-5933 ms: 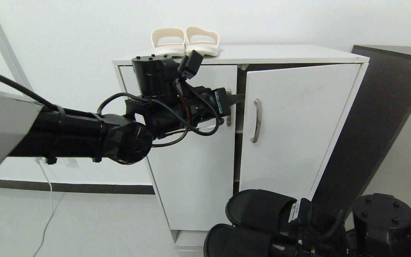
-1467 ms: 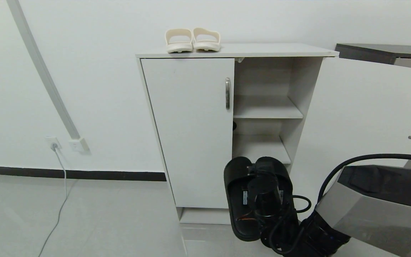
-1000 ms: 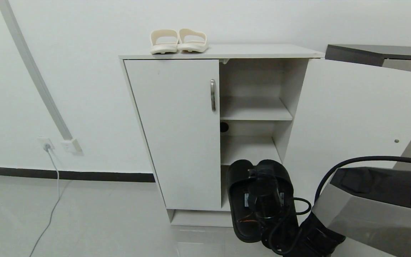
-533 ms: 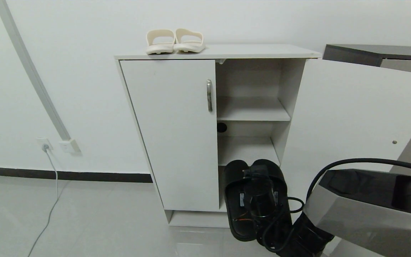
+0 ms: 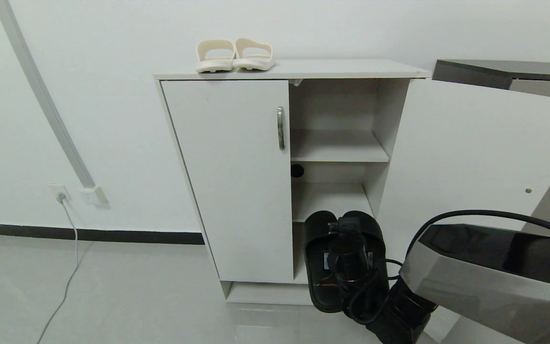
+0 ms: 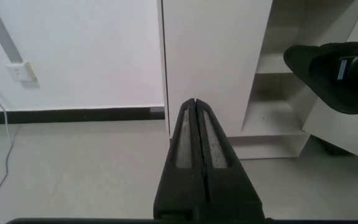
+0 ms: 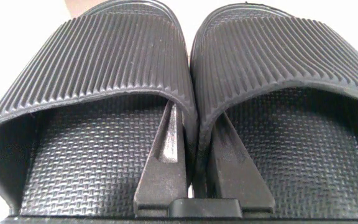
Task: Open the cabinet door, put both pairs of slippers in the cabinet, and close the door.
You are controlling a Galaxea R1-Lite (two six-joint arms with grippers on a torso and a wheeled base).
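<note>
Now at the cabinet mouth: first pair in hand

Stage reached, as I read it: the right door (image 5: 470,153) of the cabinet (image 5: 227,181) stands swung wide, so the opening is done. My right gripper (image 5: 346,241) is clenched on the black slippers (image 5: 319,248), pinching their inner side walls together. It holds them just in front of the open right half, about level with the lower shelf (image 5: 327,200) and not yet inside. The cream slippers (image 5: 234,55) sit on top of the cabinet, far left, untouched. My left gripper (image 6: 195,118) is pressed shut on nothing, held back from the cabinet.

Left to do: both placements and the closing.

About six seconds back the door was merely ajar, with my left arm at it. Over the last half second the black pair has edged slightly upward.
</note>
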